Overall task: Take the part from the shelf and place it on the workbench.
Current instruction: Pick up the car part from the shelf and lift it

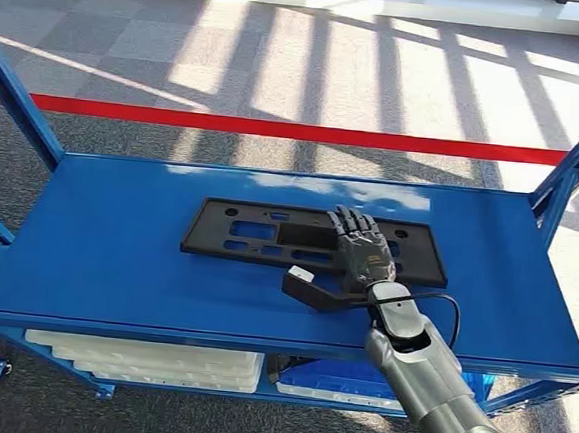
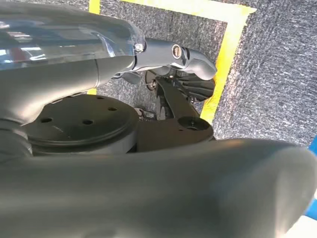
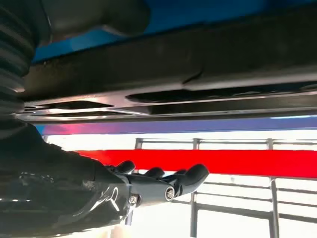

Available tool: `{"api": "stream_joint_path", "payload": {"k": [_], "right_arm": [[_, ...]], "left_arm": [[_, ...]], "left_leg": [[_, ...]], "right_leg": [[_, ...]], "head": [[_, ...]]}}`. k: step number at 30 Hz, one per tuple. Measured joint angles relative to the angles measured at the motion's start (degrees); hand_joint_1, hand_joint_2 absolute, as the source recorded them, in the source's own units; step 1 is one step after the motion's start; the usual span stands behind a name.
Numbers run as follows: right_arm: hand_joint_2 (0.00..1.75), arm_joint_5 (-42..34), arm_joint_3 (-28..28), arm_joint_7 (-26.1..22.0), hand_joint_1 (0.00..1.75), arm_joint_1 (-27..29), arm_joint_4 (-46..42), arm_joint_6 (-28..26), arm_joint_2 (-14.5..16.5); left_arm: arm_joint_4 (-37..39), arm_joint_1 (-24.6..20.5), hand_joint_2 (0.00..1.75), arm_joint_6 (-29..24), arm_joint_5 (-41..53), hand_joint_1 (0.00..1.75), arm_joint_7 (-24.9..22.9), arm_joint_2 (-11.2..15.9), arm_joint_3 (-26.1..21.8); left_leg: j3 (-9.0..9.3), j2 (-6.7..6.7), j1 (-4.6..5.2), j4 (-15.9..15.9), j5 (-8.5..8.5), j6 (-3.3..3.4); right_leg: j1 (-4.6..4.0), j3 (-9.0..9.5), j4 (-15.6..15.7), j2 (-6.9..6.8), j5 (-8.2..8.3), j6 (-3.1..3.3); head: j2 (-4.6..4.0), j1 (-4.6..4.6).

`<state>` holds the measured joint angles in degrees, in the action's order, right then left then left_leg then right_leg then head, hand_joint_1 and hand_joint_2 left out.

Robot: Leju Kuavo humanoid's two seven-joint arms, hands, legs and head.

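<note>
Black flat part (image 1: 270, 237) lying on the blue shelf (image 1: 102, 252), long side across, near the shelf's middle, with cut-outs along its length. Right hand (image 1: 361, 250) over the part's right half, reaching toward 12 o'clock, fingers (image 1: 352, 221) stretched out nearly flat and slightly apart on or just above the part; contact impossible to tell from the head view. Wrist camera sticking out toward 9 o'clock, at the part's near edge, over the shelf. Silver right arm (image 1: 439, 399) entering from 5 o'clock, black cable looping beside the wrist. In the right wrist view, part (image 3: 186, 79) seen edge-on against the blue shelf (image 3: 209, 12), fingers (image 3: 186, 178) extended and apart from the part's edge with a clear gap between, nothing held. Thumb (image 3: 97, 15) blurred on the part's other side. Red floor line (image 1: 278, 128) running across behind the shelf at 12 o'clock, sunlit grey carpet (image 1: 321, 69) beyond. White trays (image 1: 147, 358) on the lower level at 7 o'clock, a blue bin (image 1: 334, 379) beside them. In the left wrist view, left hand (image 2: 179, 64) hanging over grey carpet (image 2: 269, 74) with yellow tape (image 2: 224, 54), fingers loosely extended, holding nothing.
</note>
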<state>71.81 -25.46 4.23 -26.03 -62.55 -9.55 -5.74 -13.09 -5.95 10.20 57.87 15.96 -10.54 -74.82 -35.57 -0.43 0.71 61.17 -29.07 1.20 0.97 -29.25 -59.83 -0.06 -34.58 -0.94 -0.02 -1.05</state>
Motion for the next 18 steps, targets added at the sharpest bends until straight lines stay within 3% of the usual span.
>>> {"api": "stream_joint_path", "payload": {"k": [18], "right_arm": [[1.75, 9.8, 10.4, -3.6, 1.75, 6.3, -4.0, -5.1, 1.5]], "left_arm": [[0.0, 0.0, 0.00, -1.7, 1.0, 0.00, 0.3, 0.0, 0.8]], "left_leg": [[-0.05, 0.00, -0.01, 0.0, -0.01, 0.00]], "right_leg": [[0.00, -0.05, 0.0, 0.00, 0.00, 0.00]], "head": [[0.00, 0.00]]}}
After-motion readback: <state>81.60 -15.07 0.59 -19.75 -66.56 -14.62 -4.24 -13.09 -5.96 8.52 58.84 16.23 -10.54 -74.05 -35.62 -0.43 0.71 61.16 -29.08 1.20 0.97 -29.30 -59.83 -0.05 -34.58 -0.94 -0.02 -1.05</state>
